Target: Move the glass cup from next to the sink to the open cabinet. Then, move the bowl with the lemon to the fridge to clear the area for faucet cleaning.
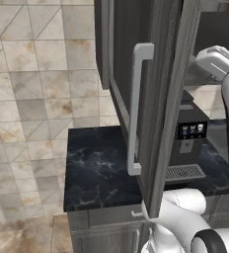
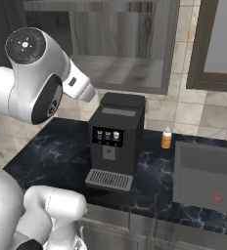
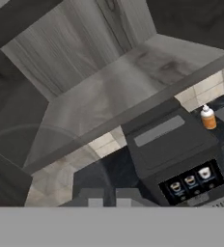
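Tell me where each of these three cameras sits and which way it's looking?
Left base view: behind the arm, to its left, looking forward past the open cabinet door edge at the black counter; white arm segments show at right and bottom.
Right base view: behind the arm, to its right, facing the coffee machine, orange bottle and sink; the arm's shoulder and elbow show at left.
Hand view: on the hand, looking into the cabinet's shelf; the gripper fingertips sit at the bottom.
All three share the cabinet and coffee machine.
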Available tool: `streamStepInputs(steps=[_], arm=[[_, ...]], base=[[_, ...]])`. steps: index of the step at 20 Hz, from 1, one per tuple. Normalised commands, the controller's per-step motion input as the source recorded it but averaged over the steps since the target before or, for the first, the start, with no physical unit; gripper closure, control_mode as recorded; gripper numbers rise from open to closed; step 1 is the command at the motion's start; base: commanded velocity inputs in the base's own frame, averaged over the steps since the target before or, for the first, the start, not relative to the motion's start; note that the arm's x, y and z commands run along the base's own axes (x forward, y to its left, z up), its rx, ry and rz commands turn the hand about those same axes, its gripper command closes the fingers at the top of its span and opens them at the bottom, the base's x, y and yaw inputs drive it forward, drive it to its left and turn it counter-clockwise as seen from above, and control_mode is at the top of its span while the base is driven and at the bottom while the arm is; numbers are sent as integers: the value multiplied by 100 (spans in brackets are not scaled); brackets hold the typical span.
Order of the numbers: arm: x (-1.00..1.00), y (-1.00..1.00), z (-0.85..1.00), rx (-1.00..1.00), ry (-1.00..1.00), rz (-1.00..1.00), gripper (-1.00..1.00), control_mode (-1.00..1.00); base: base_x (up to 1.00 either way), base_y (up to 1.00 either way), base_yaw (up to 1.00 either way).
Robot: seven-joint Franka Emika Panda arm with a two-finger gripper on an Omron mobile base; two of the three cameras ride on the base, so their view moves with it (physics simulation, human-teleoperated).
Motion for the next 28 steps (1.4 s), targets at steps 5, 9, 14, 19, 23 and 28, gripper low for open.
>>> streamStepInputs(steps=[5,9,14,19,23,28], arm=[[76,5,-2,-4,-5,-2,100,-100],[84,0,1,0,5,-4,100,-100],[68,0,18,0,6,-4,100,-100],[63,0,3,0,7,-1,100,-100],[31,0,-34,-1,10,0,100,-100],[41,0,-14,0,1,0,100,-100]], base=[[0,0,0],[0,0,0],[0,0,0],[0,0,0],[0,0,0],[0,0,0]])
